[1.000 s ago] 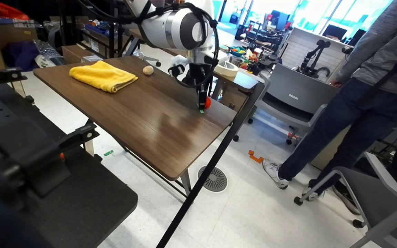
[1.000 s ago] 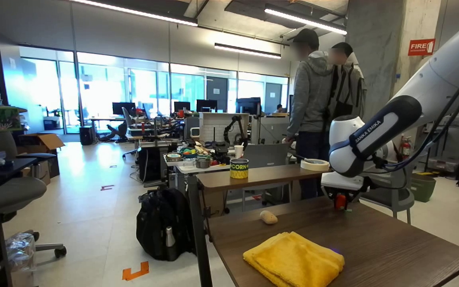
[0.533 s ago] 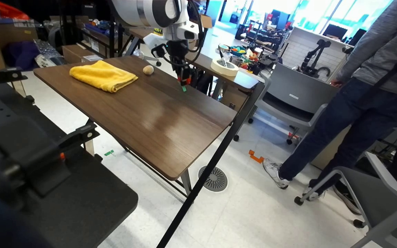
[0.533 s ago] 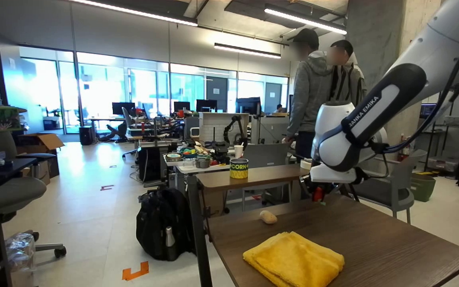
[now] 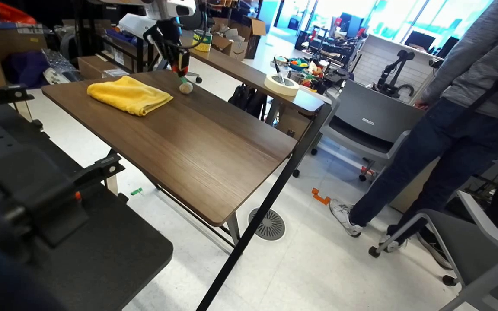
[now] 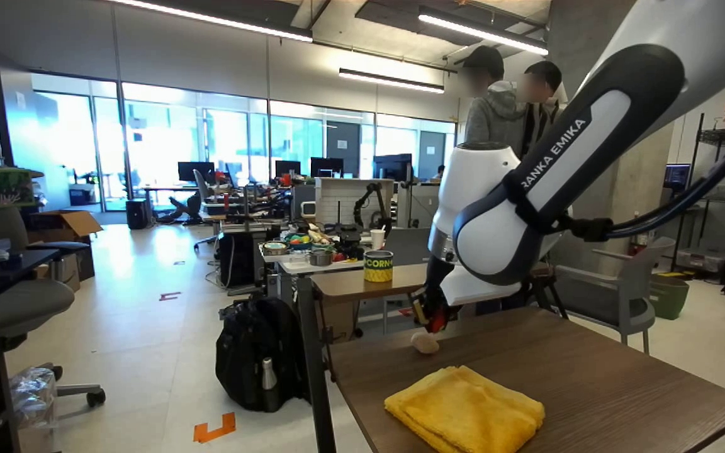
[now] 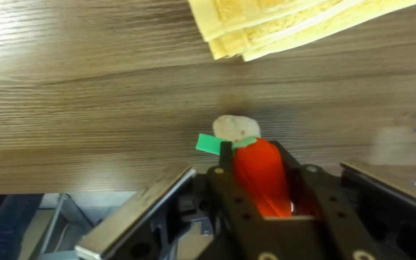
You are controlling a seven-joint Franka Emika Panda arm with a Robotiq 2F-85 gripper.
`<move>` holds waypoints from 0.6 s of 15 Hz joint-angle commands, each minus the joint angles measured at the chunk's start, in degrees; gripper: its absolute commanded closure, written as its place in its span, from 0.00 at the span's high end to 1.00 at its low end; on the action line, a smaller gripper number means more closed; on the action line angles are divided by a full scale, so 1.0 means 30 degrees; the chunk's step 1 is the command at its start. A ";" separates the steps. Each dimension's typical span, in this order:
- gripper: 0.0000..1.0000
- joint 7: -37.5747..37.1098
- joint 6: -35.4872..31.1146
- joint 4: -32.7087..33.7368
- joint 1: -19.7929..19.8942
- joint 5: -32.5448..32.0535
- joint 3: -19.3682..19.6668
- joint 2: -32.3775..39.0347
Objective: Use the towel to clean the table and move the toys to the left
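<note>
The wrist view has the gripper (image 7: 254,153) clamped on the red toy (image 7: 262,173), a jaw pressed to each flank. A green strip (image 7: 208,143) juts out past one fingertip; what it is fixed to, I cannot tell. The tan toy (image 7: 234,126) lies on the brown table (image 7: 103,101), partly hidden by the red toy's green top, and the yellow towel (image 7: 251,21) shows its folded layers at the upper edge.

In an exterior view the gripper hangs with its load just above the tan toy, near the towel; whether the two toys touch is unclear. Behind, a corn tin (image 5: 202,41) stands on a narrow shelf (image 5: 236,70), its inside out of sight. Farther along lies a roll of pale tape (image 5: 281,90) with a pen-like stick (image 5: 279,71) standing in its hole. An open cardboard box (image 5: 234,51) holds pale things (image 5: 231,34).

In an exterior view the red toy is just behind and above the tan toy, with the towel lying nearer the camera. Past the tin, a white cup (image 6: 377,240) and a metal pot (image 6: 321,258) hide their contents. On the floor, a black backpack (image 6: 249,346) carries a metal bottle (image 6: 268,377) at its side.
</note>
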State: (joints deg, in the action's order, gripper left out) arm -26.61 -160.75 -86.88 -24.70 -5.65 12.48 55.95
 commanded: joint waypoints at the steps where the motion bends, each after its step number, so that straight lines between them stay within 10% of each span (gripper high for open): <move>1: 0.07 0.2803 0.0404 0.0976 0.0197 -0.1036 -0.0674 0.0246; 9: 0.07 0.9088 0.0239 0.3835 0.1149 -0.3462 -0.1963 0.2672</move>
State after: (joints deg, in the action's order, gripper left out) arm -5.89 -160.72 -80.53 -23.38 -13.08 9.45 60.49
